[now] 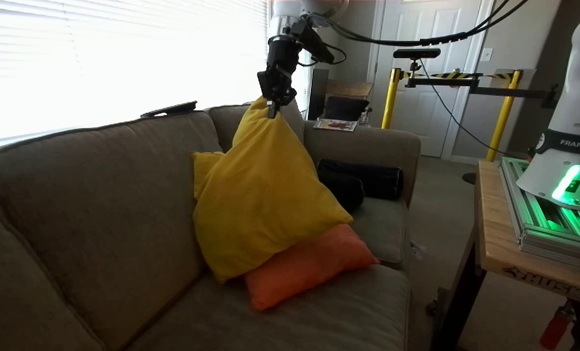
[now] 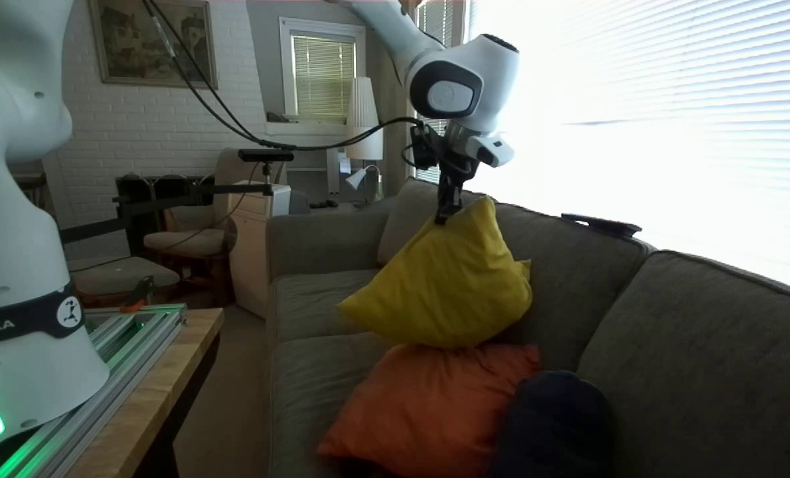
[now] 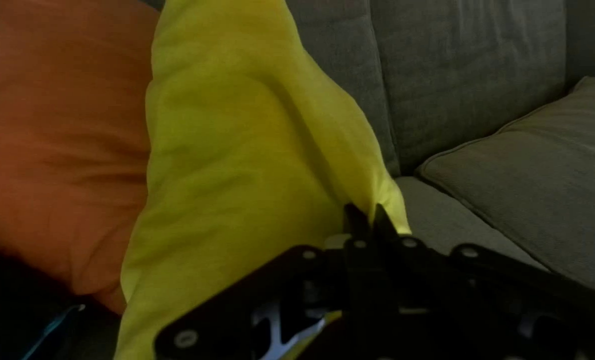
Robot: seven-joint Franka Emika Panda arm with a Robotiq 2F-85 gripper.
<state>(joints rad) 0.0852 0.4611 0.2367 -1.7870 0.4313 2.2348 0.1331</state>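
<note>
Daylit living room: bright blinds (image 1: 85, 63) behind a grey-brown sofa (image 1: 329, 317).

Gripper (image 3: 365, 215): jaws pinched narrow on a bunched top corner of the yellow pillow (image 1: 275, 200). Corner hold looks deliberate: gathered cloth is thin enough for the jaws, stuffed middle probably isn't. Weight hangs below, hence creases running down from the grip and the point-up pose. Pillow hangs over the sofa, in front of the backrest (image 1: 100, 170), lower edge overlapping the orange pillow (image 2: 435, 405) beneath. Contact there likely; how much the orange one props it, can't tell.

Further out: dark cushions (image 1: 375, 179) lie on the sofa by the armrest (image 1: 368, 146), overlapping in view, presumably penned in by it. Flat black object (image 2: 601, 224) lies along the backrest top, a handy ledge. Magazine (image 1: 336, 125) on or just behind the armrest top, can't tell which. Robot base (image 1: 577, 161) stands on a metal frame (image 1: 548, 241) atop a wooden bench (image 1: 497, 219) facing the sofa, likely for reach from above.

Count: one gripper, one orange pillow, two dark cushions, one flat black object, one magazine, one bench, two yellow posts (image 1: 391, 97). Yellow pillow: one for sure; a yellow corner (image 1: 204, 168) pokes out behind it, same pillow or a second, can't tell.
</note>
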